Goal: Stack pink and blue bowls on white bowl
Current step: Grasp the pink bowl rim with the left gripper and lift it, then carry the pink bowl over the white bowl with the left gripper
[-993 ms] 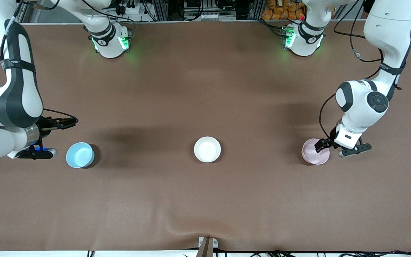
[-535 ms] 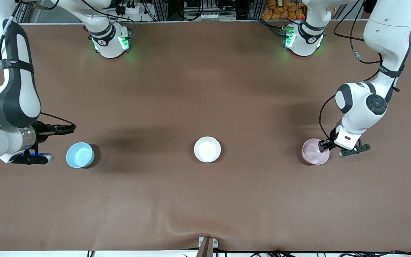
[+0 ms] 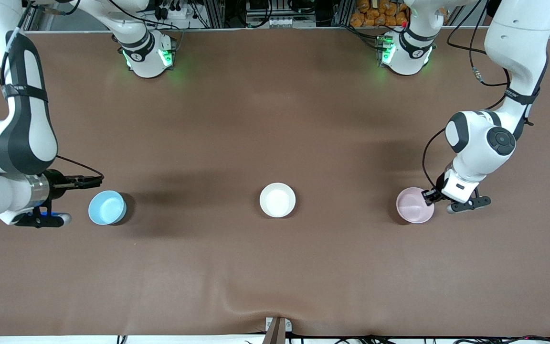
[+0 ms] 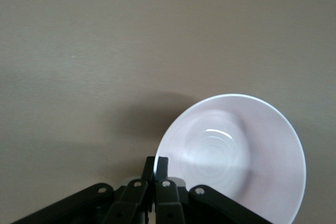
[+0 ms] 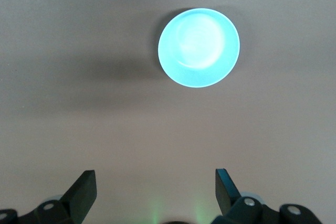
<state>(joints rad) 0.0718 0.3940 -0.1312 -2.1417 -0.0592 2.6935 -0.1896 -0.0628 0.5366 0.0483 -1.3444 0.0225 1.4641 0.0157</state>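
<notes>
The left gripper [image 3: 428, 196], mid-right of the frame, pinches the pink bowl [image 3: 414, 205] by what looks like a thin rim hold, so it may slip when lifted, while the right gripper [image 5: 156, 190] waits spread wide near the blue bowl [image 3: 107, 207].

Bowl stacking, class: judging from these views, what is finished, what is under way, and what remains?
Finished: nothing is stacked; the white bowl sits empty mid-table. Under way: the left gripper is shut on the rim of the pink bowl, which seems not yet lifted. The right gripper, open, hangs beside the blue bowl, not touching it. Remaining: carry both coloured bowls onto the white one.
</notes>
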